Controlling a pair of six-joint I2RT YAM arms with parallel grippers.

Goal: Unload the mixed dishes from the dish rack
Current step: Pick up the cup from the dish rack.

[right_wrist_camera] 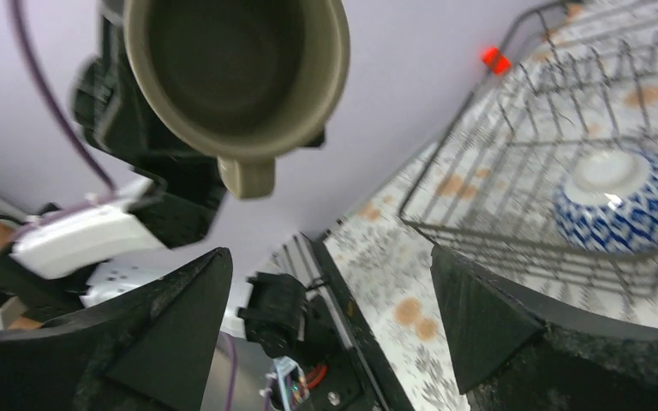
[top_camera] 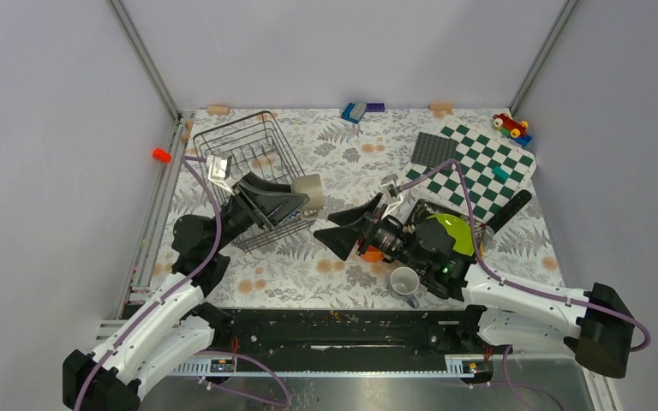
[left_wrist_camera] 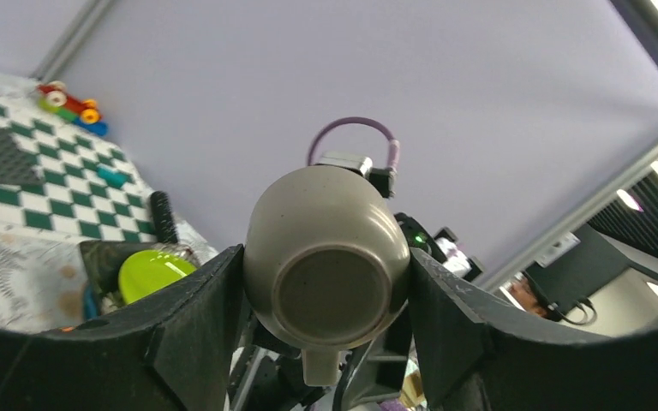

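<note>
Handover of grey cup (top_camera: pixel 311 192) by dish rack's (top_camera: pixel 248 154) right edge
Left gripper (top_camera: pixel 298 202) clamps its body; right gripper (top_camera: pixel 332 231) gapes wide and should seat squarely on the rim

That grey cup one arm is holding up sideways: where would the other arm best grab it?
Probably the rim end of the grey cup, coming straight in from the mouth side. The left gripper clamps its walls near the base and the handle hangs underneath, so the mouth, facing the open right gripper, is the free part.
</note>
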